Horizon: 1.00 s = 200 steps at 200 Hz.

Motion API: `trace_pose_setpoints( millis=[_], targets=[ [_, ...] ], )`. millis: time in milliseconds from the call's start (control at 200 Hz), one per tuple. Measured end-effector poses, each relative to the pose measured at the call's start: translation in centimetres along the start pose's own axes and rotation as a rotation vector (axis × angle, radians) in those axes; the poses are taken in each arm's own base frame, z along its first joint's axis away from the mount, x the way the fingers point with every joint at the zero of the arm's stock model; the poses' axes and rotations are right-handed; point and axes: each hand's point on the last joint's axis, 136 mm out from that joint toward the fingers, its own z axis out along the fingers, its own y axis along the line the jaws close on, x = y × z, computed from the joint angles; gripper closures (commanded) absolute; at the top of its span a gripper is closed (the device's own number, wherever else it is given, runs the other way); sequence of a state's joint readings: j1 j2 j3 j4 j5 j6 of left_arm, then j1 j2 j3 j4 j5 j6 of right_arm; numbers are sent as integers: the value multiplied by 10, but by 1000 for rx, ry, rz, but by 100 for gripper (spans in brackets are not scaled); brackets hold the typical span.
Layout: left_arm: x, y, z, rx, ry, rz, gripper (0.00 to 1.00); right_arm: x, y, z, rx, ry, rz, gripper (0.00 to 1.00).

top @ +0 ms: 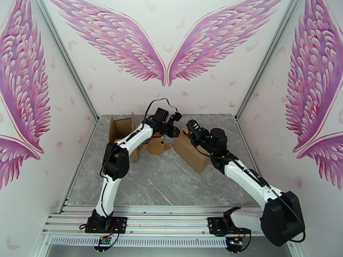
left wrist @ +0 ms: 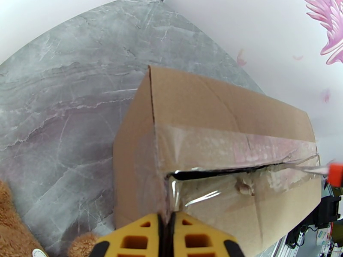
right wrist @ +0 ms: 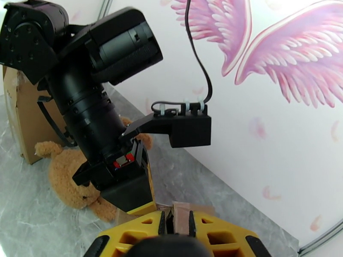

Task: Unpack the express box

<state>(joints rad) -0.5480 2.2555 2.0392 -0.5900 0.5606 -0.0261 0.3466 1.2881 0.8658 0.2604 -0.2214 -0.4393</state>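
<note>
**Both grippers at the far end of the taped express box**

The express box (top: 195, 154) lies on the grey marble table (top: 171, 185), right of the centre and turned at an angle. Its flaps are down. In the left wrist view, clear tape (left wrist: 206, 146) covers the top seam of the box (left wrist: 201, 108), and a dark slit (left wrist: 223, 171) runs along this seam.

The left gripper (left wrist: 166, 217) has its yellow fingers pressed together, with no gap visible, and they touch the end of the box just at the seam. It is not possible to tell whether some tape is caught between them.

The right gripper (right wrist: 176, 219) is closed on a cutting tool. In the top view, the two grippers are close together over the far end of the box.

A brown teddy bear (top: 156, 146) lies on the table just beside the box, to its left. An open carton (top: 122, 128) stands farther to the left.
</note>
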Motion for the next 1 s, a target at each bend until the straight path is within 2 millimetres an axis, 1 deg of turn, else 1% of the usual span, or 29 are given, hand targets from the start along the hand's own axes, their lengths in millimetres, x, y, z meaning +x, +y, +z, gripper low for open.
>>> trace_pose_setpoints(
  millis=[110, 365, 660, 999],
  targets=[
    [0, 0, 0, 0, 0, 0, 91, 6, 0, 3, -3, 13, 4, 100],
    [0, 0, 0, -3, 0, 0, 91, 7, -1, 1, -1, 16, -1, 100],
    [0, 4, -1, -16, -2, -12, 93, 12, 2, -23, 18, 30, -14, 100],
    [0, 5, -2, -25, 0, -22, 94, 24, -2, -38, 48, 69, -26, 100]
  ],
)
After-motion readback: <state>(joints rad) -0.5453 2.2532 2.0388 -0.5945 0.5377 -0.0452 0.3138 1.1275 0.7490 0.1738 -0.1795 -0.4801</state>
